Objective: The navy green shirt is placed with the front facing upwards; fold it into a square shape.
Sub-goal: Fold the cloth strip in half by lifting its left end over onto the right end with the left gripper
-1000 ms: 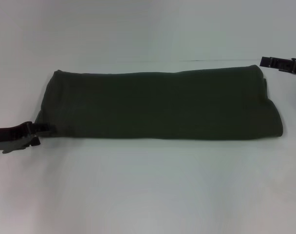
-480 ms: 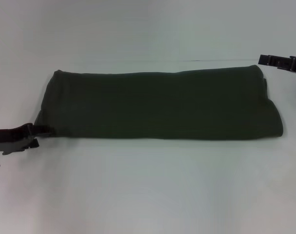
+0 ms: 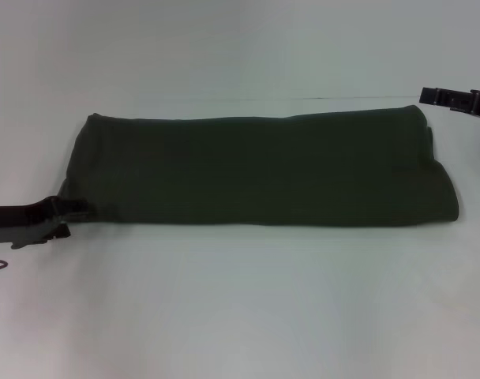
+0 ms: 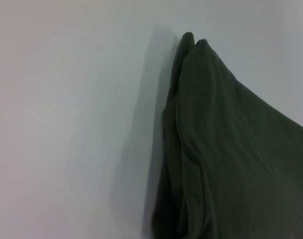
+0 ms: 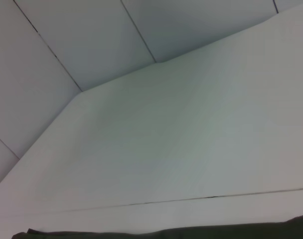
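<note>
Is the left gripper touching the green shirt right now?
Touching. In the head view the left gripper tip overlaps the near left corner of the navy green shirt, no gap.

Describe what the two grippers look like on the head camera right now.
Both are black and slim. The left gripper has angular black links with a grey underside, and a thin dark loop of cable lies below it. The right gripper shows blocky black segments with a lighter band.
</note>
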`<action>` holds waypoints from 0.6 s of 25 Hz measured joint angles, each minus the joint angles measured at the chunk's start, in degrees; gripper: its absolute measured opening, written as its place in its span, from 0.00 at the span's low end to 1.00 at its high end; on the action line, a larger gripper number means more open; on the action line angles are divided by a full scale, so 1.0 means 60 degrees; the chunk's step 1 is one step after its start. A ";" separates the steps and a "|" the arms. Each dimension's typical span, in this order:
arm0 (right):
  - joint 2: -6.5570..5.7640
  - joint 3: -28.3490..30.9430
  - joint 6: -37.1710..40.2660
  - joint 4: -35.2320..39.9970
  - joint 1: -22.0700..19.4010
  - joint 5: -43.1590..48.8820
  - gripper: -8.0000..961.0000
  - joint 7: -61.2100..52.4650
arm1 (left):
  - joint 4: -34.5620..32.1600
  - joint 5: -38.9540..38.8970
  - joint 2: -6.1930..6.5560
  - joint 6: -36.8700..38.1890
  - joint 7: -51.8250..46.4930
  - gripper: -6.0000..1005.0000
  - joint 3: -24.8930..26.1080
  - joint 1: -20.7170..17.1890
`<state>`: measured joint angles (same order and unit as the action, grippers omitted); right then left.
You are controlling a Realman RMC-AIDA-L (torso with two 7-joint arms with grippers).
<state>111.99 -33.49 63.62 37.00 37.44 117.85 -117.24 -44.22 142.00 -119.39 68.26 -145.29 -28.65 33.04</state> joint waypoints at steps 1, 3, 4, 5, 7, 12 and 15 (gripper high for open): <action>0.0000 0.0000 0.0000 0.0000 0.0000 0.0000 0.91 0.0000 | 0.0006 0.0001 0.0001 0.0000 -0.0003 0.68 0.0000 0.0006; -0.0002 0.0000 0.0001 0.0001 0.0000 0.0000 0.91 0.0000 | 0.0014 0.0002 0.0003 0.0000 -0.0009 0.68 0.0000 0.0015; -0.0003 0.0000 0.0002 0.0000 0.0000 -0.0001 0.90 0.0001 | 0.0036 0.0004 0.0006 0.0000 -0.0011 0.68 0.0000 0.0028; -0.0004 0.0001 0.0003 0.0000 0.0000 -0.0004 0.90 0.0001 | 0.0053 0.0004 0.0009 -0.0005 -0.0012 0.68 0.0000 0.0039; -0.0005 0.0000 0.0013 0.0000 -0.0005 -0.0010 0.90 -0.0007 | 0.0160 0.0024 0.0033 -0.0072 -0.0013 0.69 0.0000 0.0078; -0.0005 0.0001 0.0065 0.0000 -0.0016 -0.0016 0.90 -0.0040 | 0.0273 0.0073 0.0067 -0.0260 -0.0013 0.69 0.0000 0.0170; -0.0004 0.0001 0.0074 0.0001 -0.0016 -0.0015 0.90 -0.0046 | 0.0346 0.0100 0.0103 -0.0378 -0.0013 0.68 0.0000 0.0242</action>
<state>111.96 -33.49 64.06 37.01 37.34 117.77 -117.52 -42.15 142.60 -118.77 65.99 -145.37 -28.65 34.49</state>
